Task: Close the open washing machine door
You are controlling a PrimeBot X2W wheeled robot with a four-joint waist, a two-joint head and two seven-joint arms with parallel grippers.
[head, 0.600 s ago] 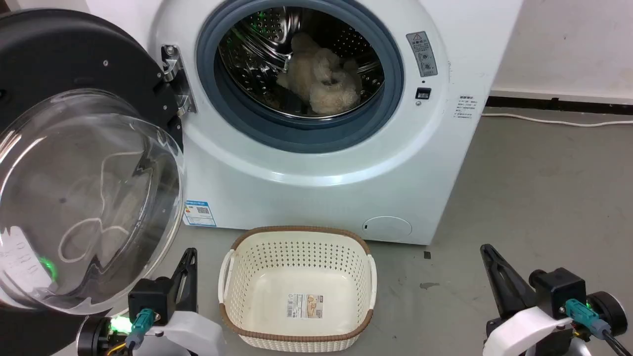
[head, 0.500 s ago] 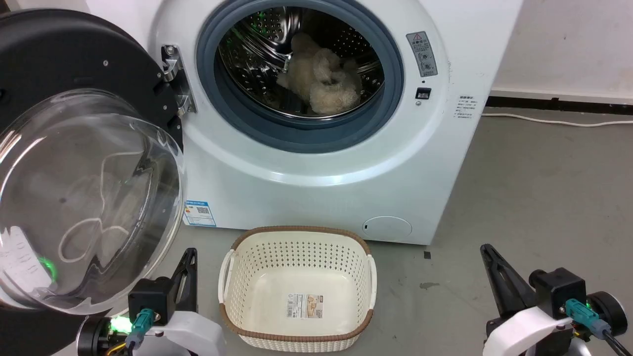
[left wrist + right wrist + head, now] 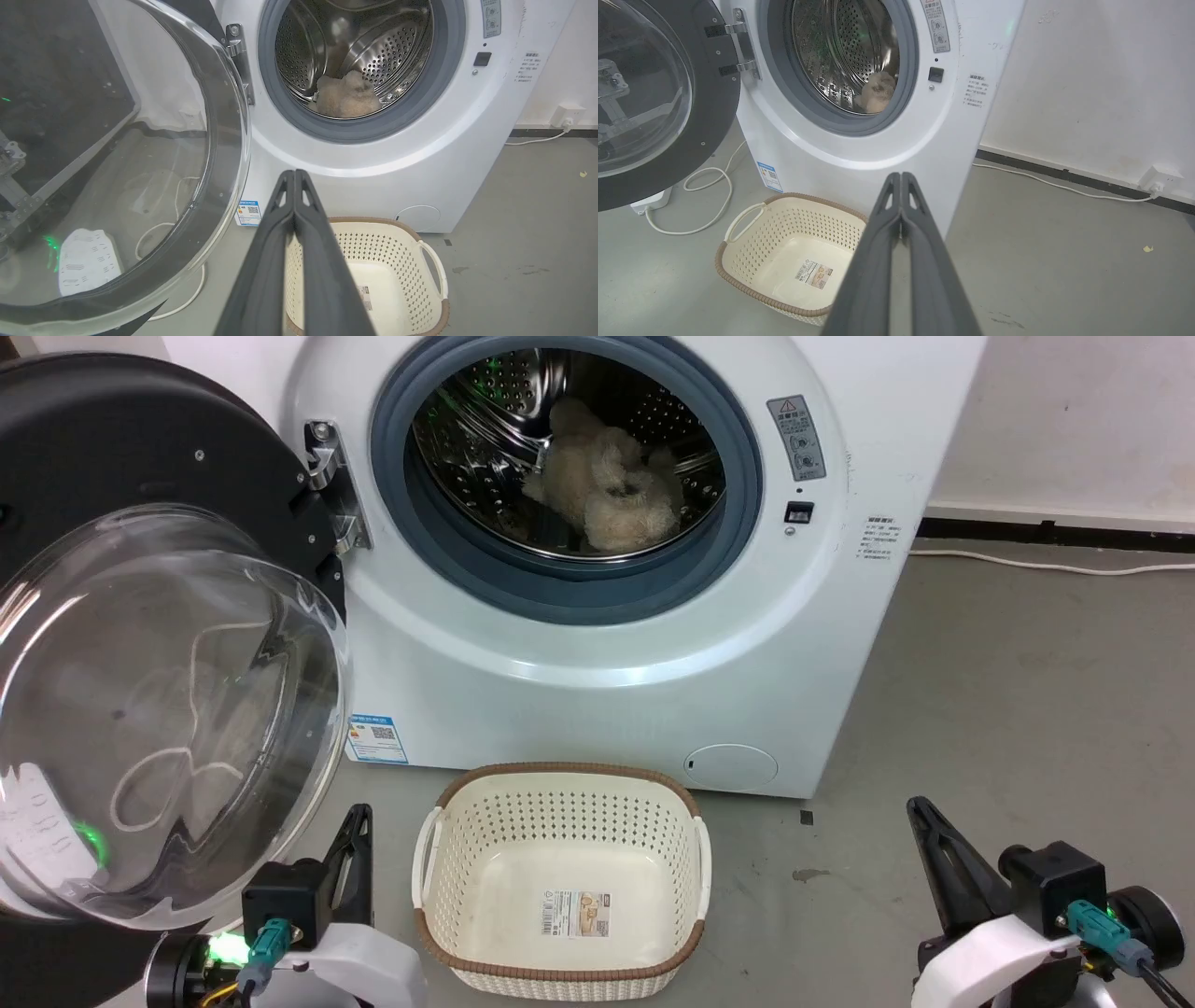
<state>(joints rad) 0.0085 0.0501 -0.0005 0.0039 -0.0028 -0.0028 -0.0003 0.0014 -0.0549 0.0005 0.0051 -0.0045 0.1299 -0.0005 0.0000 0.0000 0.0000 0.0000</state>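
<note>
Large round washing machine door [image 3: 159,663], glossy black rim around a bulging clear glass bowl, stands swung wide open on the chrome hinge [image 3: 329,476] at the left of the white front-loading washing machine [image 3: 607,653]; nothing touches it. Step in hand, as I judge it: bring the left arm round behind the door. To do it well, press on the black rim far from the hinge, follow the arc, and push through until the latch catches. The cream perforated plastic basket [image 3: 560,770] sits on the grey floor [image 3: 1027,709] before the machine, near the swing path. It looks low enough to clear, but is worth watching. Left end effector [image 3: 358,819] sits low, just beside the door's lower edge, its long dark fingers pressed together, empty, pointing toward the machine. Right end effector [image 3: 920,807] is likewise closed and empty, low at the right, well apart from the door.
</note>
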